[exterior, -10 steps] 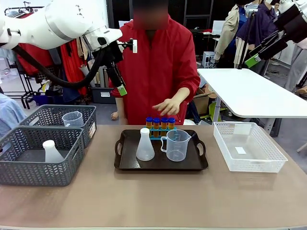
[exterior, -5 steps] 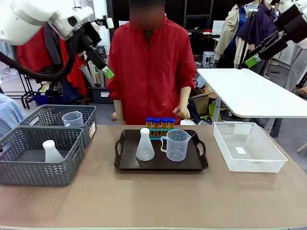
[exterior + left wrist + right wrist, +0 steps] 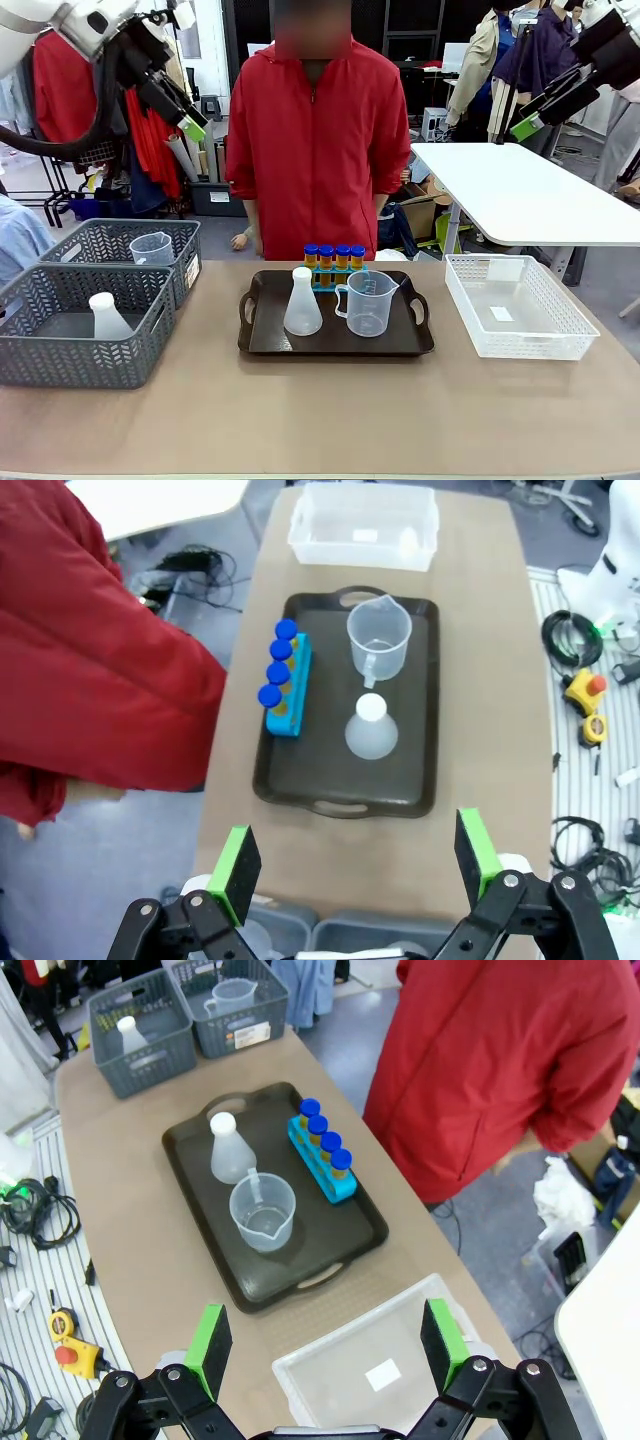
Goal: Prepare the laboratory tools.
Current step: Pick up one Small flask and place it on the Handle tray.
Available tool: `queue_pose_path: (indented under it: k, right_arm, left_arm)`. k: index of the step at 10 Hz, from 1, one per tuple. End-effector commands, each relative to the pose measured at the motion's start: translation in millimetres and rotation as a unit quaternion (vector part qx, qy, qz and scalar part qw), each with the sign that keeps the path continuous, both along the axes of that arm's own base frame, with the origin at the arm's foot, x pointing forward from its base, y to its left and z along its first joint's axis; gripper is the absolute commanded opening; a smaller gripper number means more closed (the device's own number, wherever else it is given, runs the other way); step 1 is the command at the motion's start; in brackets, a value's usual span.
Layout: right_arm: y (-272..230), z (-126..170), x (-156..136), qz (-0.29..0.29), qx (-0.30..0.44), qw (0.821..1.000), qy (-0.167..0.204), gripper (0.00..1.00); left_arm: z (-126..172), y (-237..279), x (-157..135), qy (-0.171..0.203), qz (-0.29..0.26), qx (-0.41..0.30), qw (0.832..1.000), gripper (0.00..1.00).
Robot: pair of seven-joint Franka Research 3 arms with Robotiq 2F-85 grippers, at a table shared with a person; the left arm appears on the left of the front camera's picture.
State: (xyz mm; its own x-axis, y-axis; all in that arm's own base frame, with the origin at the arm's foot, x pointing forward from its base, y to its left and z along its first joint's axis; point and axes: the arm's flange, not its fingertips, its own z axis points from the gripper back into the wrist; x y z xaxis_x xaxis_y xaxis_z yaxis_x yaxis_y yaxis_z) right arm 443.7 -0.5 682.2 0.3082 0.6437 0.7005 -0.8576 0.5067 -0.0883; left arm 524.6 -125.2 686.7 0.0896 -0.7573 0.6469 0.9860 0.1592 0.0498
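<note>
Front view: conical flask [image 3: 302,303], measuring beaker [image 3: 368,302] and blue-capped tubes [image 3: 334,256] sat on the brown tray [image 3: 400,343] mid-tabletop. Left wrist view: left pincer [image 3: 355,865] hung spread wide, empty. Right wrist view: right pincer [image 3: 325,1345] likewise gaped, holding nothing.

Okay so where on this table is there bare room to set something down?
Free: the table's whole near strip, and the gaps between the tray and the grey baskets, and between the tray and the white basket. Crowded: the tray, with tubes, flask and beaker.
</note>
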Motion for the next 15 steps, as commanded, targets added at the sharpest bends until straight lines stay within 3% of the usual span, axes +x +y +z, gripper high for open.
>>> queue_pose_path:
  k: [1, 4, 8, 15]
  right_arm:
    - [0, 1, 0, 0.004, 0.005, 1.000, -0.001, 1.00]
    - [0, 1, 0, 0.004, 0.005, 1.000, -0.001, 1.00]
    - [0, 1, 0, 0.004, 0.005, 1.000, -0.001, 1.00]
    - [0, 1, 0, 0.004, 0.005, 1.000, -0.001, 1.00]
  left_arm:
    - [7, 6, 3, -0.027, -0.005, -0.026, 0.999, 1.00]
    - [22, 12, -1, -0.047, -0.003, -0.035, 0.998, 1.00]
    - [21, 12, 1, -0.057, 0.014, -0.032, 0.998, 1.00]
    - [24, 7, 4, -0.042, 0.012, -0.022, 0.999, 1.00]
